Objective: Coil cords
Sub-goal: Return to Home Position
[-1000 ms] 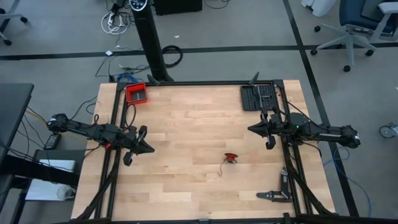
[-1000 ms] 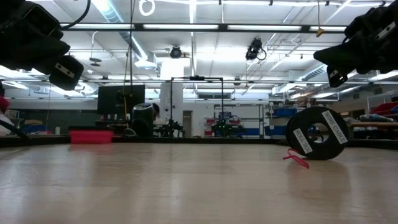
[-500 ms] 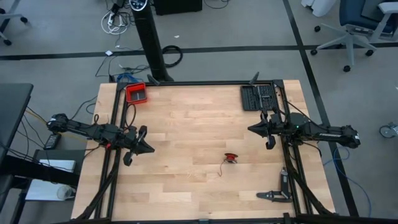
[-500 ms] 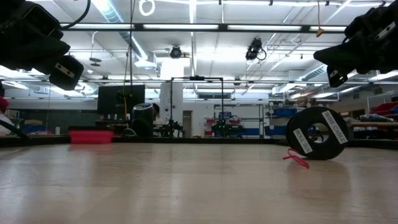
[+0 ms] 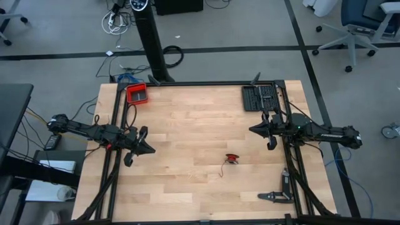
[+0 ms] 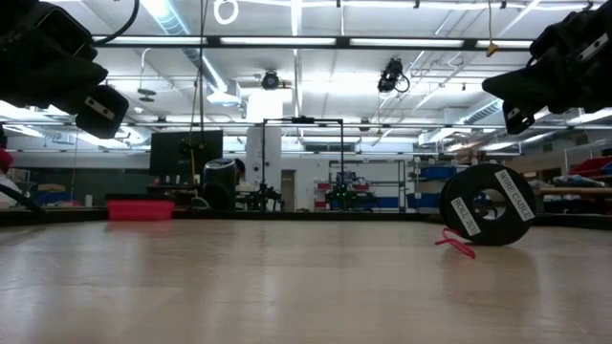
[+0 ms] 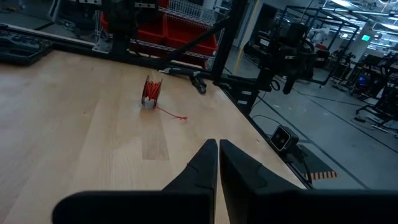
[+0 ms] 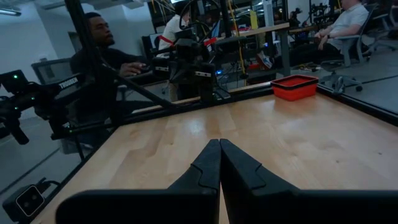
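**L gripper [image 5: 151,150] and R gripper [image 5: 252,130] both closed on air, cord lying on the table btwn them**

L gripper hangs over the left side of the table [image 5: 187,125]. Its fingers [image 7: 205,163] are pressed flat together w/ nothing btwn them, tip aimed across the wood toward the right. R gripper is the mirror of it, hanging over the right edge. Its fingers [image 8: 208,163] are squeezed tip to tip and point back at the L one. The two are well apart, and neither touches the table or anything on it.

Red cord [image 5: 232,157] is wound on a small black spool [image 6: 488,218] w/ white labels on its face. The spool stands on its rim on bare wood, right of centre and in the nearer half of the table as the low cam sees it. It sits closer to the R gripper than the L, but is clear of both. A short loose tail of the cord comes off the spool and lies on the wood just beside it, running toward the near edge.

Other bits on the table:
- Red tray [image 5: 137,94] in the far-left corner.
- Black tool case [image 5: 260,97] along the far edge on the right, near the R arm.
- Black hand tool [image 5: 276,196] at the near-right corner, by the frame rail.

Beyond the table, the R wrist cam shows a person [image 8: 102,53] seated past the L arm's side. A second person [image 8: 348,15] sits in a chair farther back in the room.
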